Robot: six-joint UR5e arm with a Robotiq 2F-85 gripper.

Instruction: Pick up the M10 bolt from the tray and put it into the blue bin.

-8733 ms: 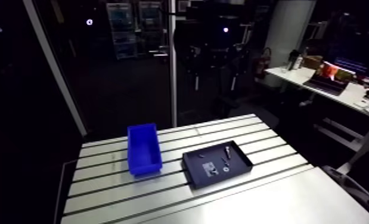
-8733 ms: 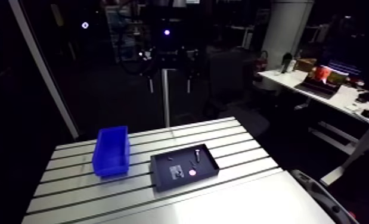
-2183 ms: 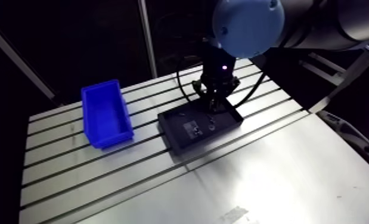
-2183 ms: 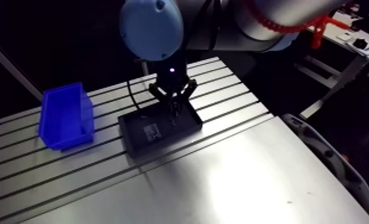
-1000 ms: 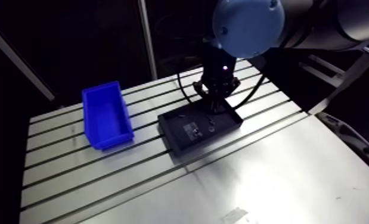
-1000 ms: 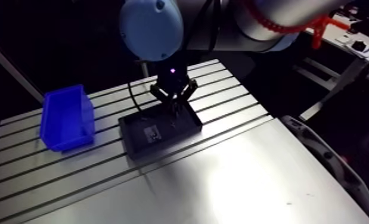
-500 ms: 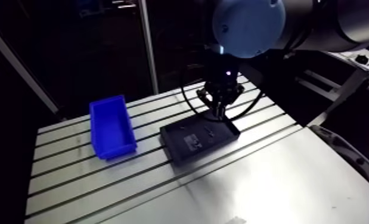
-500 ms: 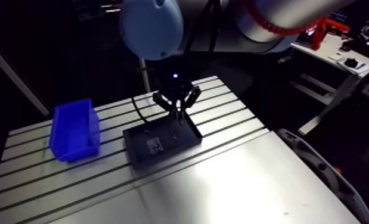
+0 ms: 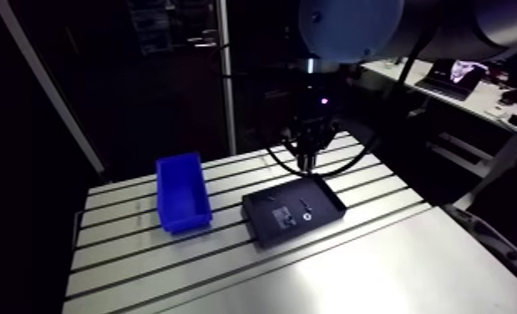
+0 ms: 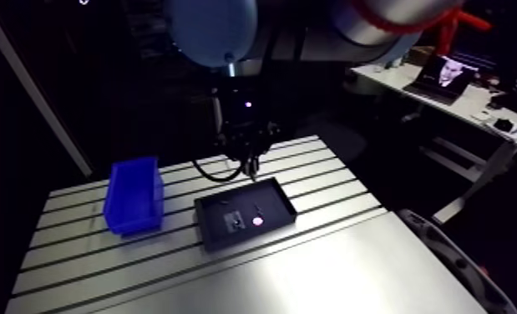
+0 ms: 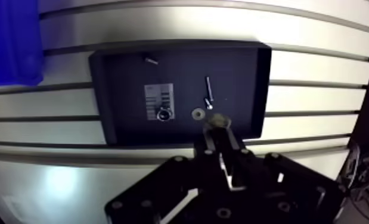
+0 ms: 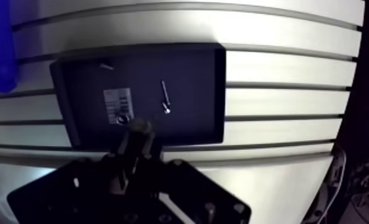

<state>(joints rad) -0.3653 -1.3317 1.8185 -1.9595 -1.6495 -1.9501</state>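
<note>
M10 bolt [image 11: 215, 121] pinched in jaws above tray [image 11: 240, 77]; tray label [image 11: 158, 99] unreadable.

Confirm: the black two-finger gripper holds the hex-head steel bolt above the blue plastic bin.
Wrong place. The black two-finger gripper holds the hex-head steel bolt above the black rectangular tray, not the blue plastic bin, as the wrist view shows.

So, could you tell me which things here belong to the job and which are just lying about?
Job: M10 bolt, held in the shut gripper; black tray; blue bin.
Lying about, all in the tray: long thin screw, short screw, washer, ring-shaped piece, label.
</note>
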